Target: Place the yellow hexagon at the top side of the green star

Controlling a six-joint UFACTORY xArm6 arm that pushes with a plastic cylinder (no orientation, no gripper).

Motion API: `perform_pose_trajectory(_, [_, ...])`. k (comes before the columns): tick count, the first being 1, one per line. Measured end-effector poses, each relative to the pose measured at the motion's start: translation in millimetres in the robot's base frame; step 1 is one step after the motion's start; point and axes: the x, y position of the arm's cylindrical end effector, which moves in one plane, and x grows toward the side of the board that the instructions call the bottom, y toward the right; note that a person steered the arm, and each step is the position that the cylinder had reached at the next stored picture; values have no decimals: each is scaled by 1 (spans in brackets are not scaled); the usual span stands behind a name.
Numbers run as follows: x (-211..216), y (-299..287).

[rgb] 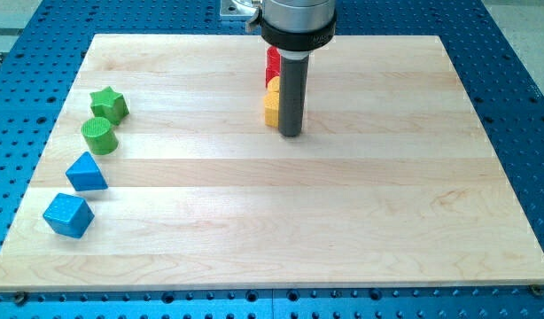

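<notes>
No legible writing; my tip (291,134) beside yellow block (271,108), no claw visible.

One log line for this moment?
my tip: right of yellow block | red block: behind | green star: far left, untouched

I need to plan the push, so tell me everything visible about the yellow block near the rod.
The yellow block is only partly visible: my tip and the dark rod cover its right side, so its hexagon shape cannot be confirmed. It looks like matte painted wood, lying flat on the pale wooden board, upper centre. Another yellow block sits just above it, apparently touching.
</notes>
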Motion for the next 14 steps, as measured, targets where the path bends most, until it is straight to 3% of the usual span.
perform_pose_trajectory(1, [0, 53])
perform_pose_trajectory(2, [-17, 17])
perform_pose_trajectory(3, [-22, -92])
perform_pose_trajectory(4, [-1, -101])
perform_pose_trajectory(5, [2, -61])
perform_pose_trajectory(6, [-13, -145])
perform_pose_trajectory(7, [-48, -170])
perform_pose_trajectory(8, [-27, -149])
perform_pose_trajectory(10, [-81, -140])
perform_pose_trajectory(11, [-85, -188])
perform_pose_trajectory(14, [-85, -227])
